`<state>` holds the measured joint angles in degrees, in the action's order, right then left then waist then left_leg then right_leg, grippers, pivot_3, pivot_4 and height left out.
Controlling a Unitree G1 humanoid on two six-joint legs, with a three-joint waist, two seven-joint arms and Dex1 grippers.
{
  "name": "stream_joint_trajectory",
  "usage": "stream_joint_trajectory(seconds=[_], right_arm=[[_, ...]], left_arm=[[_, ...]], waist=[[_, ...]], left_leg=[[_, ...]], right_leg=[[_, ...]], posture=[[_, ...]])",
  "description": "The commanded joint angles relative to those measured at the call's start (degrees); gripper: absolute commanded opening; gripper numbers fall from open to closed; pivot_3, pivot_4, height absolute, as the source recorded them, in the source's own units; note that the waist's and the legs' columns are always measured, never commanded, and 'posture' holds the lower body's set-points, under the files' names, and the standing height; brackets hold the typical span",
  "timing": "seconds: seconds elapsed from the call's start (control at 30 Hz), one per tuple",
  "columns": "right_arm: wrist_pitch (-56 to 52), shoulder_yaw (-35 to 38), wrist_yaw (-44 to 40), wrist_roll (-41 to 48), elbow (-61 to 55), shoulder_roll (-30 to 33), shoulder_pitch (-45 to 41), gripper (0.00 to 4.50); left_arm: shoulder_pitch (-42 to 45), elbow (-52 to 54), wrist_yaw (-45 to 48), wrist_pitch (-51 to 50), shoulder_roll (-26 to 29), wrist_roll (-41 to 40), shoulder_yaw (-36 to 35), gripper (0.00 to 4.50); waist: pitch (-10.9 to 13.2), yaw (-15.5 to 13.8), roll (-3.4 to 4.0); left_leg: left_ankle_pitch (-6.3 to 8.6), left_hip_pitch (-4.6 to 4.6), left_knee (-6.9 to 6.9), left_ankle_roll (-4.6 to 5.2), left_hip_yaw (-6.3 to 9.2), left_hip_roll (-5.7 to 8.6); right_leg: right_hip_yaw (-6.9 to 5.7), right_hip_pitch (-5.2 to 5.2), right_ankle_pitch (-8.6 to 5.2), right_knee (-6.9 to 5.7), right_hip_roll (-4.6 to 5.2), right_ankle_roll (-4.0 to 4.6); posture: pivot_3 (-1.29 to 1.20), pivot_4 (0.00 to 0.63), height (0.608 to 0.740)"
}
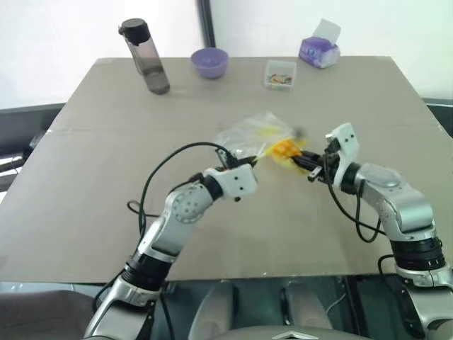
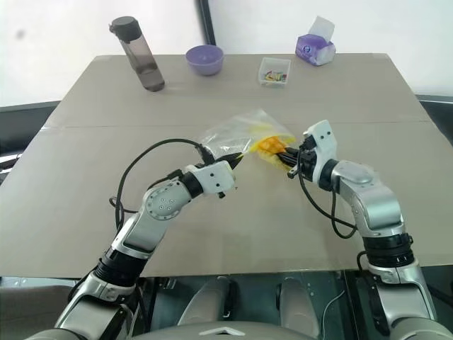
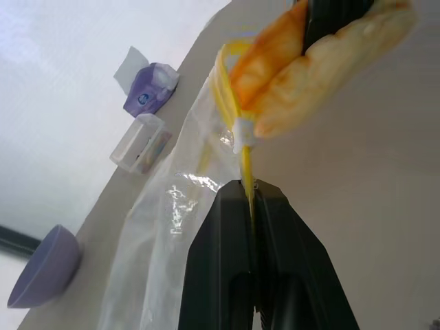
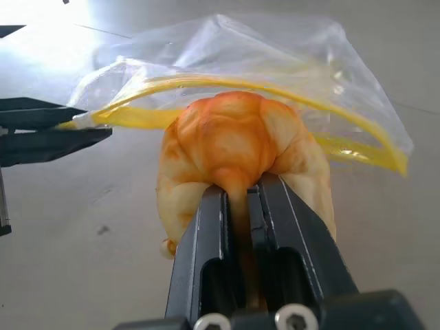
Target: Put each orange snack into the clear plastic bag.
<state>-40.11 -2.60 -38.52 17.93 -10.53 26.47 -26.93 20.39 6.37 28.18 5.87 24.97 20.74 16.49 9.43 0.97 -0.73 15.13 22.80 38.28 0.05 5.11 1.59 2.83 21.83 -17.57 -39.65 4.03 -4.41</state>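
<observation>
right end effector (image 4: 240, 199) pinching orange snack (image 4: 237, 141), left end effector (image 3: 249, 196) pinching clear plastic bag (image 4: 275, 55) strip

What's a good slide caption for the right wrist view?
Right gripper pinches the orange snack at the clear plastic bag mouth, held open by the left gripper.

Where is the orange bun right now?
The orange snack is pinched in the right gripper, lifted above the middle of the table, right at the yellow-edged mouth of the clear plastic bag that the left gripper holds.
</observation>
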Motion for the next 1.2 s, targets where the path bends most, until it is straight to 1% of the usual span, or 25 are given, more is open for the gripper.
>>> stream_joint_trajectory(seconds=[0.03,0.13,0.2,0.33,0.47,0.67,0.77,0.9,0.97,1.0,1.07,1.1,1.13,1.2], right_arm=[[-0.53,1.05,-2.12,1.96,-0.9,1.56,-1.44,0.02],[-1.05,1.71,-6.52,4.9,-2.2,4.05,-0.7,0.02],[-0.63,2.14,-7.68,5.66,-2.15,5.2,-0.48,0.02],[-1.28,3.19,-4.52,5.81,0.49,3.6,-2.34,0.02],[-0.53,0.87,-3.27,3.69,1.74,3.32,-2.05,0.02],[0.04,-0.13,-1.03,1.77,3.44,1.95,-2.57,0.02],[0.3,-0.12,-0.7,1.68,3.64,1.55,-2.79,0.02],[0.27,1.21,-1.15,4.13,2.1,-0.37,-3.76,0.02],[2.26,-2.67,1.68,-2.96,6.06,1.71,-3.85,0.02],[2.38,-2.41,2.48,-3.18,6.49,1.19,-4.12,0.02],[-1.28,1.1,0.37,5.04,1.9,-2.28,-4.64,0.02],[-2.24,1.78,-0.51,7.09,0.4,-3.12,-4.73,0.02],[-1.85,1.13,-0.51,6.44,0.24,-3.16,-4.61,0.02],[-1.54,-0.66,4.1,1.25,3.78,-3.08,-5.0,0.02]], left_arm=[[0.18,1.6,0.63,2.25,1.43,-0.03,-0.34,0.0],[0.92,-0.14,0.45,3.15,2.82,0.48,-0.81,0.0],[1.36,-1.01,0.36,3.66,3.34,0.1,-1.44,0.0],[1.45,-2.06,1.22,5.36,3.95,-0.83,-1.13,0.0],[1.45,-1.84,2.03,6.67,3.42,-1.92,-0.83,0.0],[1.64,-1.32,3.45,8.76,2.15,-3.99,-0.08,0.0],[1.57,-1.33,3.99,9.15,1.9,-4.36,0.07,0.0],[0.69,-1.57,4.31,9.36,1.63,-4.02,0.4,0.0],[0.87,-1.66,4.35,9.32,1.33,-4.01,0.39,0.0],[0.95,-1.65,4.37,9.25,1.09,-4.21,0.37,0.0],[0.85,-1.62,4.45,9.21,0.88,-4.36,0.45,0.0],[0.78,-1.64,4.55,9.16,0.82,-4.46,0.51,0.0],[0.63,-1.66,4.65,9.09,0.72,-4.57,0.58,0.0],[0.42,-1.67,4.88,9.01,0.47,-4.58,0.82,0.0]], waist=[[0.0,-0.02,0.0],[0.0,-0.04,0.01],[0.01,-0.04,0.01],[0.01,0.11,0.01],[0.01,-0.03,0.01],[0.01,-0.04,0.01],[0.01,0.0,0.01],[0.01,0.19,0.02],[0.01,0.11,0.02],[0.01,0.06,0.02],[0.03,-0.09,0.04],[0.03,0.0,0.04],[0.04,0.14,0.05],[0.04,0.2,0.05]], left_leg=[[0.0,0.0,0.0,0.0,0.0,0.0],[0.0,0.0,0.0,0.0,0.0,0.01],[0.0,0.01,-0.01,0.0,0.01,0.01],[0.0,0.0,-0.01,0.01,-0.01,0.0],[0.0,0.01,-0.01,0.0,0.0,0.0],[0.0,0.02,-0.01,0.0,0.01,0.0],[0.0,0.02,-0.01,0.0,0.0,0.0],[0.0,0.02,-0.01,0.0,-0.01,-0.01],[0.0,0.02,-0.01,0.0,0.0,-0.01],[0.0,0.02,-0.01,0.0,0.0,0.01],[0.0,0.03,-0.01,0.0,0.02,0.03],[0.0,0.05,-0.02,0.0,0.02,0.02],[0.0,0.07,-0.03,0.0,0.03,0.01],[0.0,0.07,-0.06,0.0,0.0,-0.03]], right_leg=[[0.0,0.0,0.0,0.01,0.0,0.0],[0.0,-0.01,0.0,0.01,0.01,0.0],[-0.01,-0.01,0.0,0.02,0.0,0.0],[0.0,0.0,0.0,0.02,0.0,0.0],[-0.01,0.0,0.0,0.02,0.01,0.0],[-0.01,0.0,0.0,0.03,0.01,0.0],[0.0,0.0,0.0,0.03,0.01,0.0],[0.0,0.01,0.0,0.03,-0.01,0.0],[0.0,0.01,0.0,0.02,-0.01,0.0],[0.0,0.01,0.0,0.02,0.01,0.0],[-0.03,0.0,0.0,0.05,0.01,0.0],[-0.02,0.03,0.0,0.05,0.01,0.0],[-0.02,0.05,0.0,0.05,0.0,0.0],[0.01,0.07,0.0,0.05,-0.01,0.0]], posture=[[0.0,0.15,0.74],[0.0,0.15,0.74],[0.0,0.15,0.74],[0.0,0.15,0.74],[0.0,0.15,0.74],[0.0,0.15,0.74],[0.0,0.15,0.74],[0.0,0.15,0.74],[0.0,0.15,0.74],[0.0,0.15,0.74],[0.0,0.15,0.74],[0.0,0.15,0.74],[0.0,0.15,0.74],[0.0,0.15,0.74]])
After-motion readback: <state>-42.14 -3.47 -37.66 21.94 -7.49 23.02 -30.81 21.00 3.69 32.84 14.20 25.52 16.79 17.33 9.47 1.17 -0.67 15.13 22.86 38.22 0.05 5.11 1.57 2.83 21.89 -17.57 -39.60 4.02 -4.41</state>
